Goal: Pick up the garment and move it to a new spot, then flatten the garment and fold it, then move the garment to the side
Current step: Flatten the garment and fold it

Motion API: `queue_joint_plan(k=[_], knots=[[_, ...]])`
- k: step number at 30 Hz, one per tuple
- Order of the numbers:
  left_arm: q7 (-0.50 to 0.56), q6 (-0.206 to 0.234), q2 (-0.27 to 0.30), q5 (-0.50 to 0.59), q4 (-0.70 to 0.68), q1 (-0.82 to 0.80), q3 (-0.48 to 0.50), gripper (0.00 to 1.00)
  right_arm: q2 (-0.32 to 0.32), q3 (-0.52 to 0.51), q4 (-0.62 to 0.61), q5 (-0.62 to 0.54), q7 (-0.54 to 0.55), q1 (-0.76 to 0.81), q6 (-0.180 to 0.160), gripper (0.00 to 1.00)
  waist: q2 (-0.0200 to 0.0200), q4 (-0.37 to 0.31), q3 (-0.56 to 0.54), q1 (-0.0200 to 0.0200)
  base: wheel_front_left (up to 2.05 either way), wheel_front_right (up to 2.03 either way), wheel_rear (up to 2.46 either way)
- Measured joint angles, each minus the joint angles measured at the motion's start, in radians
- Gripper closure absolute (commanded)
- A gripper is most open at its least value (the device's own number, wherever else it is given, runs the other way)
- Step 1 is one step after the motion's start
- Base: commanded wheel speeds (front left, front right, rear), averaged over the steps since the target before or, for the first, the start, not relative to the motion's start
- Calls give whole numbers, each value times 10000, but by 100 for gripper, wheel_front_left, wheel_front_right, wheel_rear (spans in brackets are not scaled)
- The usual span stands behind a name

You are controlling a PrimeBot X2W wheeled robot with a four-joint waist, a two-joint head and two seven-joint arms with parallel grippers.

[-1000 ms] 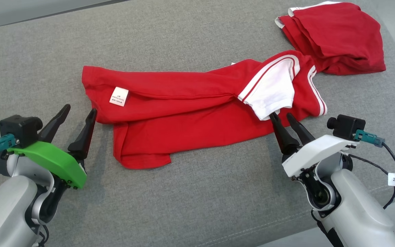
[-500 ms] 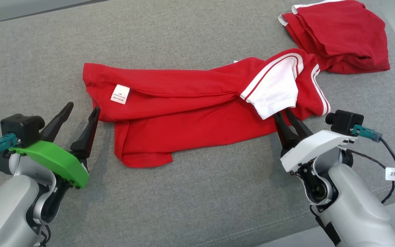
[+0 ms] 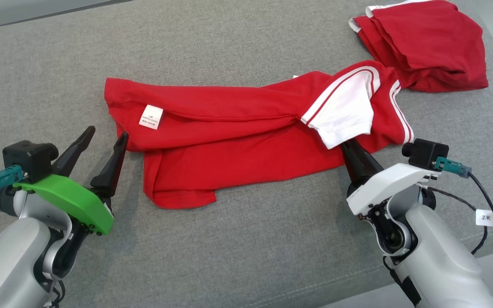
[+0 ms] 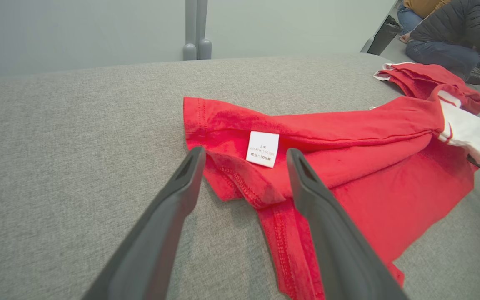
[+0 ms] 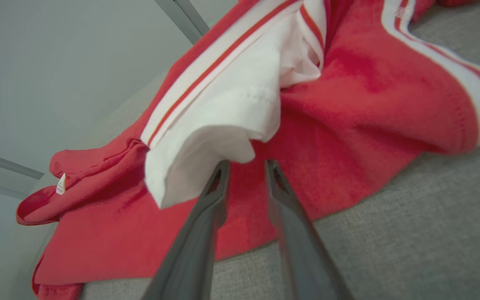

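Red garment (image 3: 238, 145): rumpled on the cushion (image 3: 246, 42), nine to two o'clock; pick-up step. My left gripper (image 3: 106, 131) gapes at its hem (image 4: 236, 185); right gripper (image 5: 247, 163), jaws nearly together at the sleeve (image 3: 340, 115), hold I cannot tell. Next: pinch the sleeve with the right alone.

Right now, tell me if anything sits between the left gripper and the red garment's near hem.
Nothing visible does. The left gripper stands open right at the garment's hem corner, below the white label, over bare grey cushion. The second red garment lies at the far right, out of the way.
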Motion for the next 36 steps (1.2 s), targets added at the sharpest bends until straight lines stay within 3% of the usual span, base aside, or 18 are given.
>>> queue_joint_plan(k=[5, 6, 19, 27, 36], knots=[[27, 15, 0, 0, -56, 0, 2, 0, 10, -29, 35, 86, -56, -164, 25, 87, 0, -4, 4, 0, 0, 0, 0], [54, 15, 6, 2, -58, 0, 4, 0, 10, -42, 42, 94, -96, -177, 67, 100, 0, -7, 6, 0, 0, 0, 0], [71, 92, 42, 0, -33, 144, 100, 0, -232, -439, -357, 466, -541, 85, 407, 100, 0, -120, -155, 0, 0, 0, 0], [94, 104, 351, -10, -61, 446, 222, 0, -1164, -552, -1281, 472, -435, 734, 474, 100, 0, -446, -278, 0, 0, 0, 0], [917, 98, 90, 94, -161, -329, -267, 0, -1668, -616, -2165, 460, 82, 757, 474, 100, 0, -624, -21, 0, 0, 0, 0]])
